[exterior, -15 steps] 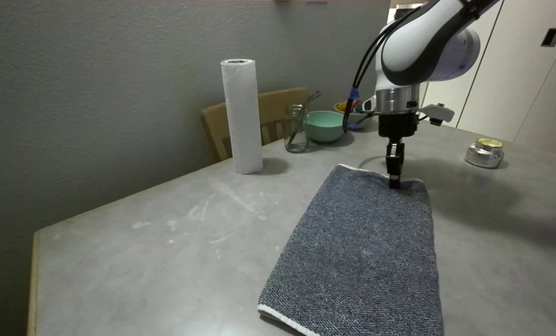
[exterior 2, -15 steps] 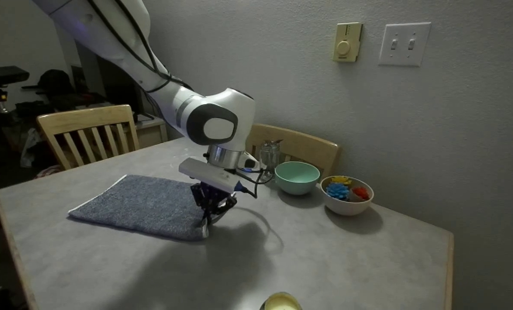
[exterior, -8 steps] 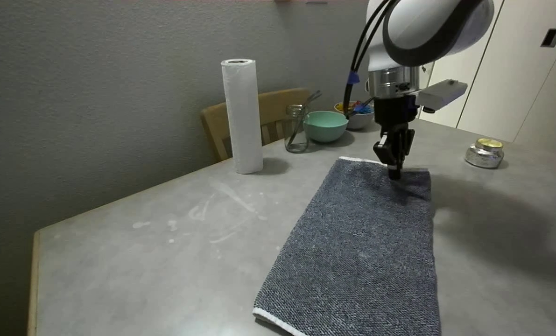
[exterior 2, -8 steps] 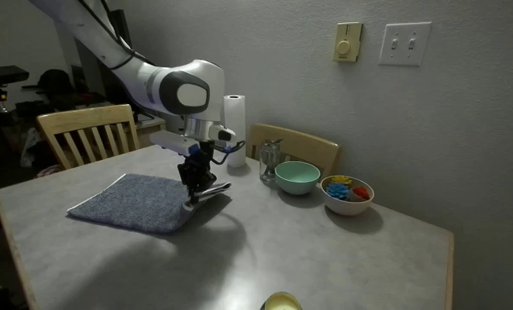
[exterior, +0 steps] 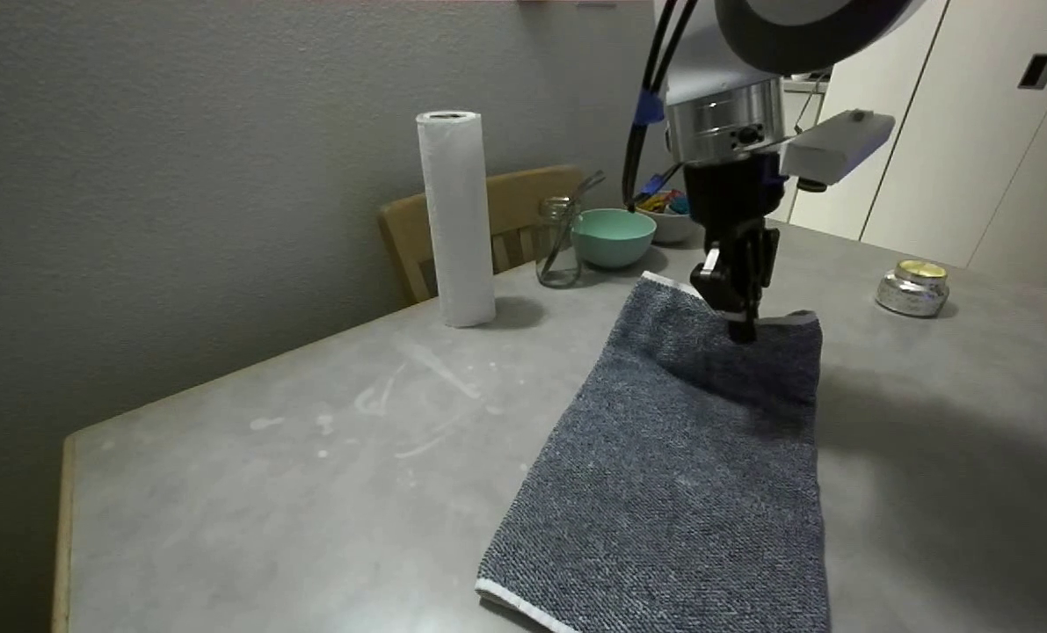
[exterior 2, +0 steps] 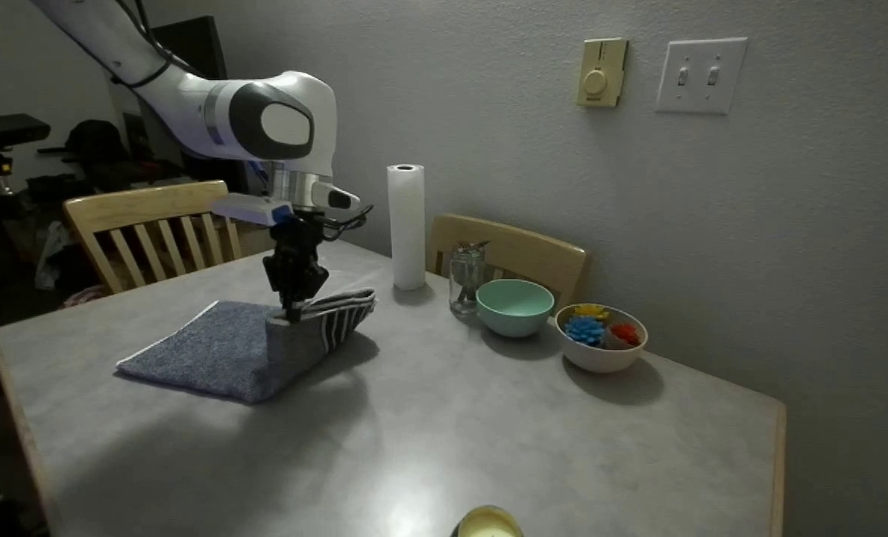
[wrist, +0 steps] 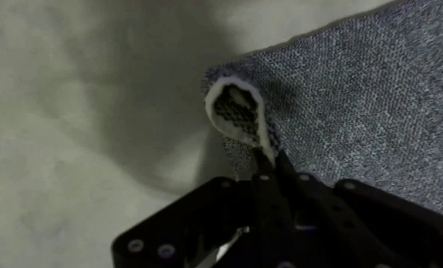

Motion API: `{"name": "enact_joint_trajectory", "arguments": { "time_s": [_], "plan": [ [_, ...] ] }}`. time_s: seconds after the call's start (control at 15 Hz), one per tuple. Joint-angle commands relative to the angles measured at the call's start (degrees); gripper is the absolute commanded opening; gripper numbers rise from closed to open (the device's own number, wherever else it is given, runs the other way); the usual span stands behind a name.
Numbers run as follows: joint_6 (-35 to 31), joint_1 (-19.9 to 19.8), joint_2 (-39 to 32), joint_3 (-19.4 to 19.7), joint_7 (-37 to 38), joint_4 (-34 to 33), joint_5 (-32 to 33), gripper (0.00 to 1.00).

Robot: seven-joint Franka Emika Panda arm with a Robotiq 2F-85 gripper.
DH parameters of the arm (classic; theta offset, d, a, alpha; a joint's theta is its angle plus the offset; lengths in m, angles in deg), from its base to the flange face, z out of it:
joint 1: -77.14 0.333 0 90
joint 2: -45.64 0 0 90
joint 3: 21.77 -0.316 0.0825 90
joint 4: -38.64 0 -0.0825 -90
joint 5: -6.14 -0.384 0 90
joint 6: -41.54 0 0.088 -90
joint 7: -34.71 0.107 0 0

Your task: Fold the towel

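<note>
The dark grey speckled towel with a pale edge lies on the table in both exterior views (exterior: 664,492) (exterior 2: 205,350). My gripper (exterior: 741,330) is shut on the towel's end; it also shows in an exterior view (exterior 2: 293,313). That end is raised off the table and bent back over the rest, and its striped reverse shows in an exterior view. In the wrist view, the fingers (wrist: 269,158) pinch the towel (wrist: 362,104), and its pale edge forms an open loop beyond the fingertips. The towel's near end is cut off in an exterior view.
A white paper-towel roll (exterior: 457,220) stands near the wall. Beside it are a glass jar (exterior 2: 466,280) with utensils, a green bowl (exterior 2: 514,309) and a white bowl (exterior 2: 600,358) of coloured items. A silver jar (exterior: 914,288) stands apart. Chairs (exterior 2: 153,224) stand against the table.
My gripper has moved up and back over the towel, leftward in an exterior view. The held end has risen from the table and curled over, uncovering the striped reverse.
</note>
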Motion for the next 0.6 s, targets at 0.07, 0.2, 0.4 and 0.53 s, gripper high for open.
{"name": "enact_joint_trajectory", "arguments": {
  "time_s": [0.07, 0.2, 0.4, 0.53],
  "plan": [
    [3.89, 0.0, 0.67, -3.94, -9.39, -0.2, -2.12, 0.02],
    [5.85, 0.09, 0.13, -5.44, -13.35, -1.03, -2.61, 0.02],
    [8.98, 0.47, -0.45, -6.72, -17.09, -2.52, -2.42, 0.02],
    [10.7, 0.5, -0.78, -7.24, -19.32, -3.66, -2.54, 0.02]
  ]
}}
